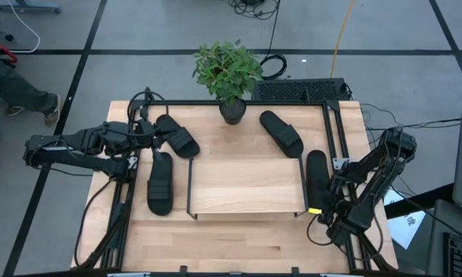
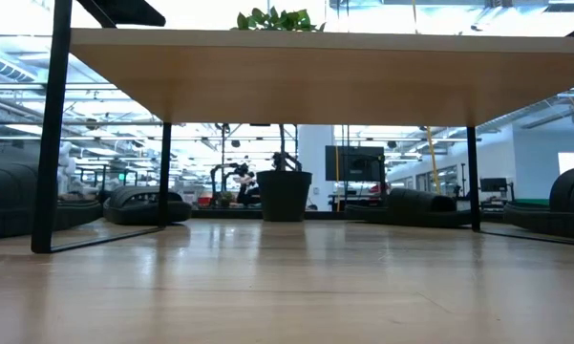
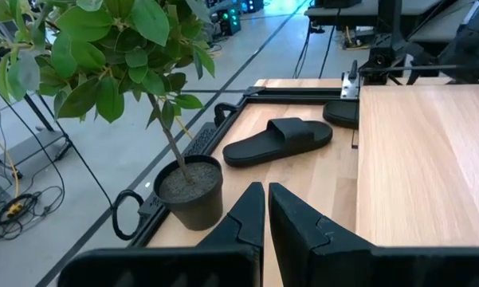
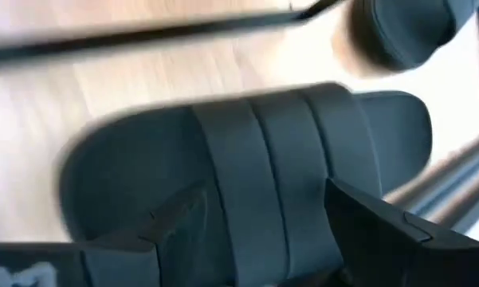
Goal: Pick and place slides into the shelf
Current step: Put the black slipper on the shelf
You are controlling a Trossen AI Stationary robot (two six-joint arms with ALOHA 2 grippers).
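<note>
- The front strip of the table (image 1: 238, 250) lies bare between the two arms' cables; the low view shows this wood running level under the shelf board.
- The shelf (image 1: 246, 185) stands mid-table, its board top bare, with thin wire frames at each end.
- The right gripper (image 1: 328, 206) hangs at the shelf's right end over a slide (image 1: 317, 178) that lies along the wire frame; its wrist view shows the fingers (image 4: 382, 231) spread wide on either side of the ribbed strap (image 4: 271, 183), not closed on it.
- The left gripper (image 1: 147, 137) sits at the far left, fingers (image 3: 247, 223) pressed together, holding nothing.
- Two slides lie beside it: one (image 1: 161, 183) along the shelf's left end, one (image 1: 177, 135) angled behind.
- The fourth slide (image 1: 281, 132) lies behind the shelf, right of the potted plant (image 1: 229, 75); the left wrist and low views show both from the side.
</note>
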